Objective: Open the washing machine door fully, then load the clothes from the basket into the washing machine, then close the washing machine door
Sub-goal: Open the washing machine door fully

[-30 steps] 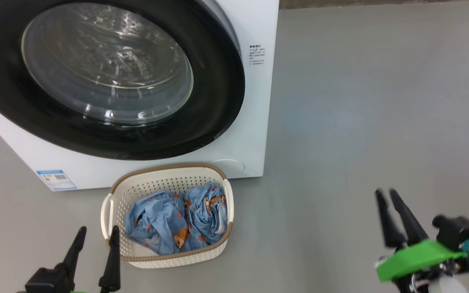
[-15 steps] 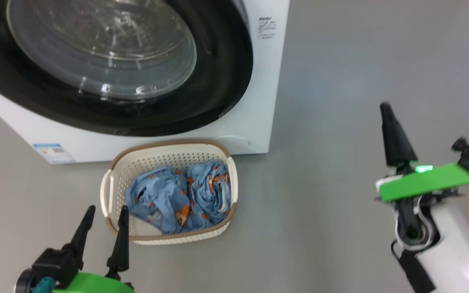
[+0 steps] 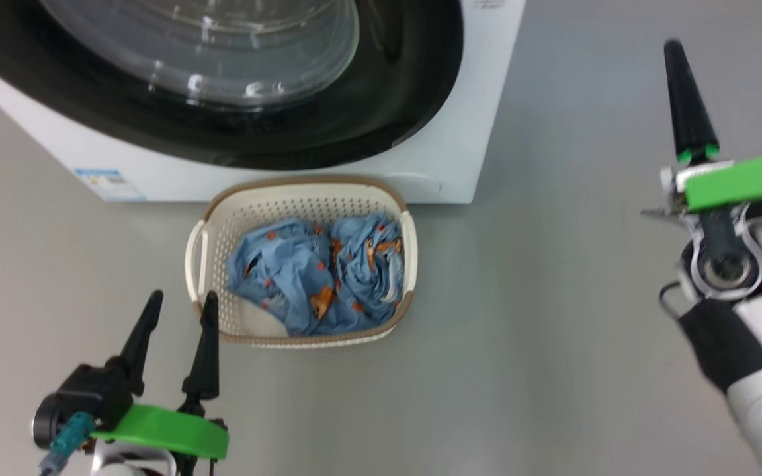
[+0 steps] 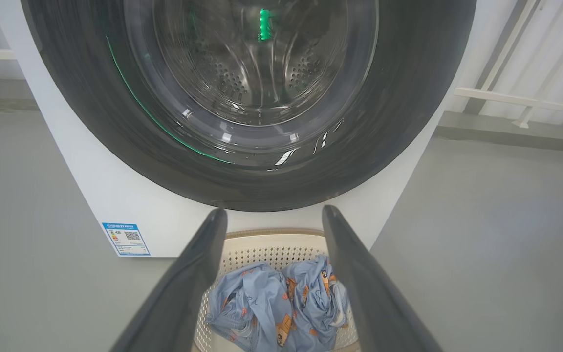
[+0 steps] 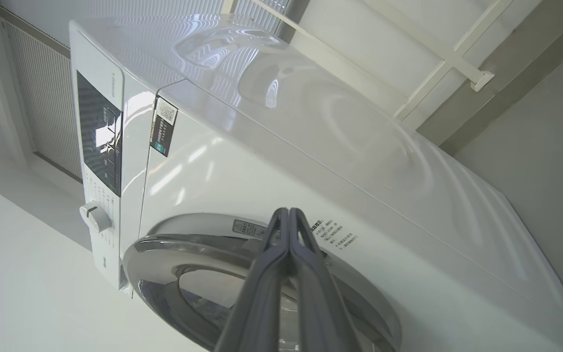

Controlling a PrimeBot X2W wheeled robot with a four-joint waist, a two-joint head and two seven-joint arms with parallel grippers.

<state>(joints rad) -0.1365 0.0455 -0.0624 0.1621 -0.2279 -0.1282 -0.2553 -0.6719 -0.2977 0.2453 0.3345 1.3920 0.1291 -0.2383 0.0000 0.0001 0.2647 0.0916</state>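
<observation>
The white washing machine (image 3: 447, 165) fills the top of the head view, and its black-rimmed door (image 3: 381, 125) with the glass bowl lies closed against the front. Just in front of it on the floor sits the cream basket (image 3: 301, 192) holding the light blue clothes (image 3: 318, 277). My left gripper (image 3: 179, 301) stands open in the air, above and back from the basket, touching nothing. My right gripper (image 3: 675, 49) is raised at the far right, its fingers pressed together on nothing. In the right wrist view that gripper (image 5: 289, 212) points at the door's (image 5: 174, 254) right rim.
Bare grey floor (image 3: 540, 277) lies to the right of the machine and the basket. A blue label (image 3: 108, 184) marks the machine's lower left front. White railings (image 4: 516, 98) stand behind the machine on the right.
My right gripper has shut and risen a little while moving further sideways through the air. The head camera has tipped down, so the machine and basket shifted in the picture.
</observation>
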